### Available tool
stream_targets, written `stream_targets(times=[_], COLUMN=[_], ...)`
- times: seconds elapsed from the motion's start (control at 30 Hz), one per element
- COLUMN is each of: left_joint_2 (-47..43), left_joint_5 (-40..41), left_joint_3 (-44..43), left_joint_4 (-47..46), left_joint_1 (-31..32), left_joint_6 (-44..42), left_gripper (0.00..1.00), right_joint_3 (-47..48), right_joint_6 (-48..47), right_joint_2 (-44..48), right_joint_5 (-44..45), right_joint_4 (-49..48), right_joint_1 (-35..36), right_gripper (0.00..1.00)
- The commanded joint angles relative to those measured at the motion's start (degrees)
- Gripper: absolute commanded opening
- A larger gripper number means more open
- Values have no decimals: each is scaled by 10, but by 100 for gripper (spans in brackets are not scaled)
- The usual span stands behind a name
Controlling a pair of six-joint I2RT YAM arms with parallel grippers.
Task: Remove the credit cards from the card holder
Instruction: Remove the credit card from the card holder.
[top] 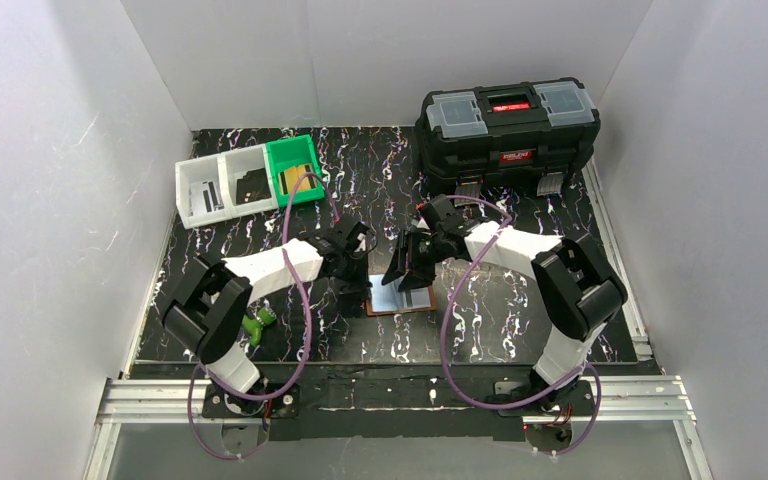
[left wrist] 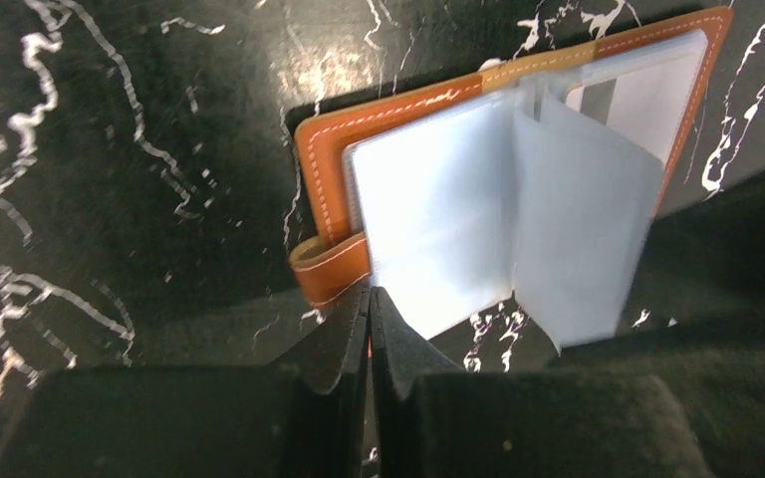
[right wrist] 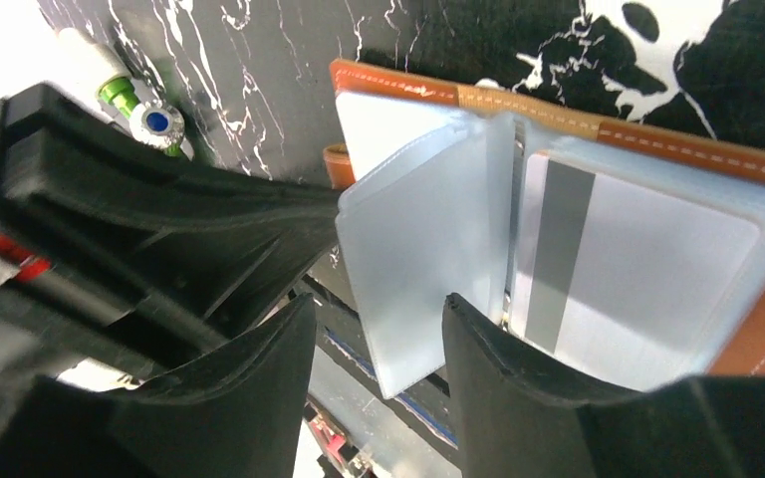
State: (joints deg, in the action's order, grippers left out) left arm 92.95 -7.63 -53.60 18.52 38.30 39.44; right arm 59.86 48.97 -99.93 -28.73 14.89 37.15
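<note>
Right wrist view first: a credit card [right wrist: 647,279] with a grey stripe sits tucked in a pocket of the card holder [right wrist: 598,129], which lies open on the marbled table [left wrist: 110,149] between my arms. A loose pocket sleeve [right wrist: 423,269] stands between my right gripper [right wrist: 379,304] jaws, which are apart. My left gripper [left wrist: 370,299] jaws are together at the holder's tab edge, and I can't tell if they're pinching leather. My worry is closing on the floppy sleeve instead of the card. If that left hold is weak, the whole holder lifts or skids.
</note>
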Motion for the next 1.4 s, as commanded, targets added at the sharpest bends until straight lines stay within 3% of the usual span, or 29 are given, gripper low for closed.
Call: stream_targets(times=[0.0,0.23,0.53,0.93,1.03,1.2,1.37], left_joint_2=[-83,-157,-156,-71,-35,28,68], left_joint_5=[38,59,31,-111,-144,-177,-185], left_joint_3=[-15,-23,-40,-63,-73,-87,-89], left_joint_4=[71,132,136,5,-32,-68,-93], left_joint_1=[-3,-3,-4,-4,-4,-3,-4], left_joint_6=[-16,-25,-28,45,67,84,88], left_gripper=[2,3,3,16,21,28,29], right_joint_3=[26,39,35,16,-3,-21,-29], right_joint_6=[9,29,32,-21,-39,-61,-71], right_joint_2=[-23,-52,-51,58,79,86,76], right_joint_5=[-20,-24,-6,80,108,141,150], right_joint_4=[-21,-39,-38,50,71,95,97], right_joint_1=[1,4,10,-25,-36,-39,-38], right_gripper=[59,68,75,78,71,40,19])
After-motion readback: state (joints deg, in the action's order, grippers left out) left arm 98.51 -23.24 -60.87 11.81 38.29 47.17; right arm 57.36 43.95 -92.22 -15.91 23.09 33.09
